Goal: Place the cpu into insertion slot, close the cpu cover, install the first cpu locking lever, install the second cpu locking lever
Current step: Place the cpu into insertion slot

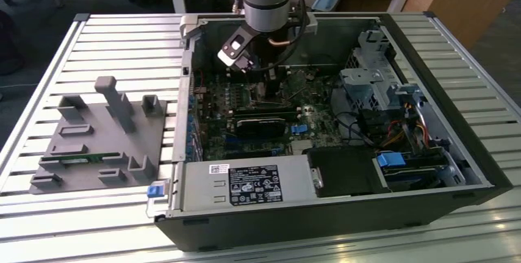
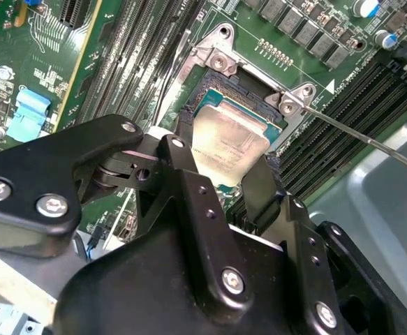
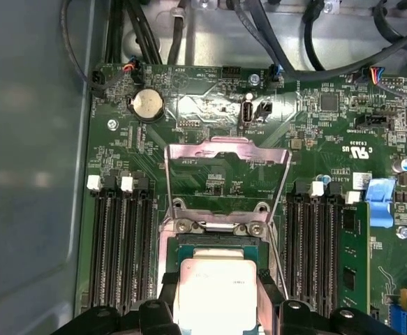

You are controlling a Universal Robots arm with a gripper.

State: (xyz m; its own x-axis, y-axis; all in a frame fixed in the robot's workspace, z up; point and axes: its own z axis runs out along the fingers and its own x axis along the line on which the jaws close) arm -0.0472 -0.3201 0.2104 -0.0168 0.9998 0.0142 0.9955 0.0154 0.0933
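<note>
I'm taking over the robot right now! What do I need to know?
Gripper: shut on the cpu, holding it at the socket; whether it is fully seated can't be told.
Cpu cover: open, swung back over the board.
Locking lever: a thin rod sticking out free, not latched.
Done: cpu is at the socket.
Left: closing the cover, both levers.

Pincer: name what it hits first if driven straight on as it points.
The black pincer holds the small flat grey-metal cpu; straight on, that chip meets the open socket beneath, though the gap is unclear.
</note>
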